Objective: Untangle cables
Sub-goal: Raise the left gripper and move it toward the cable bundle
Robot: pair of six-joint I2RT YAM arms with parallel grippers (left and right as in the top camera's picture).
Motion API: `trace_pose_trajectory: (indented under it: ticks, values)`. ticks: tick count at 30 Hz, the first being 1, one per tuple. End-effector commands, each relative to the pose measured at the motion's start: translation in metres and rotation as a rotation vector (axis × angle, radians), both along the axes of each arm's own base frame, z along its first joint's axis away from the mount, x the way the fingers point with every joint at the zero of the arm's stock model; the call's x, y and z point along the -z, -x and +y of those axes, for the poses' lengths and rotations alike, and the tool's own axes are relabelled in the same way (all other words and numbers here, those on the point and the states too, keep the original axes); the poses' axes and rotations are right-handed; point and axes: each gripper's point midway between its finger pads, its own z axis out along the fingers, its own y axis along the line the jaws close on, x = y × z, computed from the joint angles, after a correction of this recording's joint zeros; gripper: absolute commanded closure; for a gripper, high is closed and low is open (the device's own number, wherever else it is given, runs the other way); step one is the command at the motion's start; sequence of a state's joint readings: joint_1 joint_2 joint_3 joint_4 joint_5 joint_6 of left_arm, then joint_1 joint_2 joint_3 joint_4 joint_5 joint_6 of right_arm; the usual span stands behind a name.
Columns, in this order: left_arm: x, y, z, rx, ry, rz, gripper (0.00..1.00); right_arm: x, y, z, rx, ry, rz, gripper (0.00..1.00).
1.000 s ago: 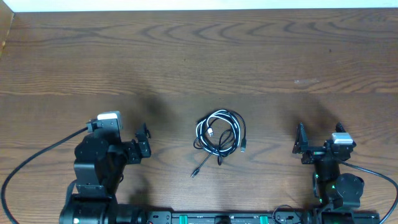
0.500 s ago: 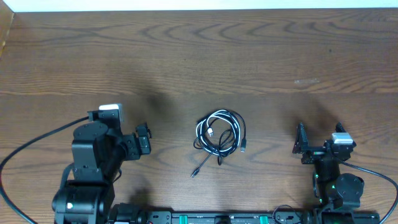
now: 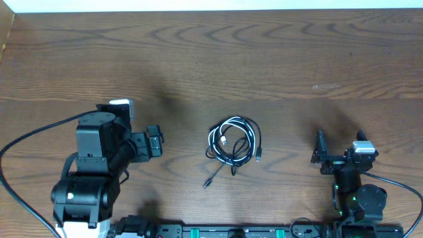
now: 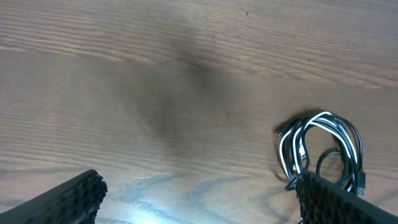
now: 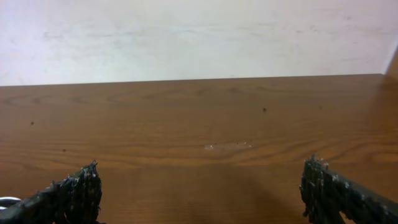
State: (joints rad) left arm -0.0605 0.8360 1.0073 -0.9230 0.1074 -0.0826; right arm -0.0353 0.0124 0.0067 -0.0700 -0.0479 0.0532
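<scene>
The cables (image 3: 233,143) lie in a small coiled bundle at the middle of the table, black cords with one white cord looped among them, and a black plug end (image 3: 207,183) trails out to the front left. In the left wrist view the bundle (image 4: 320,149) sits at the right, beside my right finger. My left gripper (image 3: 153,142) is open and empty, left of the bundle and apart from it. My right gripper (image 3: 322,153) is open and empty at the front right, well away from the cables.
The wooden table (image 3: 211,66) stretches back to a pale wall (image 5: 199,37). A thick black arm cable (image 3: 26,142) curves along the left side. A pale scuff mark (image 5: 228,146) shows on the wood ahead of my right gripper.
My left arm has risen and moved back and slightly right, bringing its gripper nearer the cable bundle. The right arm and the cables have not moved.
</scene>
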Motion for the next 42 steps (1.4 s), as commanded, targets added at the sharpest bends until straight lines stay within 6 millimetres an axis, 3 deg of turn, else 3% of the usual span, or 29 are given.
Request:
trace_pose_trajectory:
  ticks: [1,42]
  values:
    - [-0.0086,-0.0024,-0.0022,-0.002,0.021,-0.008,0.02,-0.0001,0.0004,-0.0031,0.017,-0.012,-0.002,0.01]
    - [-0.0038,-0.0025,-0.0016,-0.003,0.016,0.015,0.02,-0.0001,0.0004,-0.0031,0.017,-0.012,-0.002,0.01]
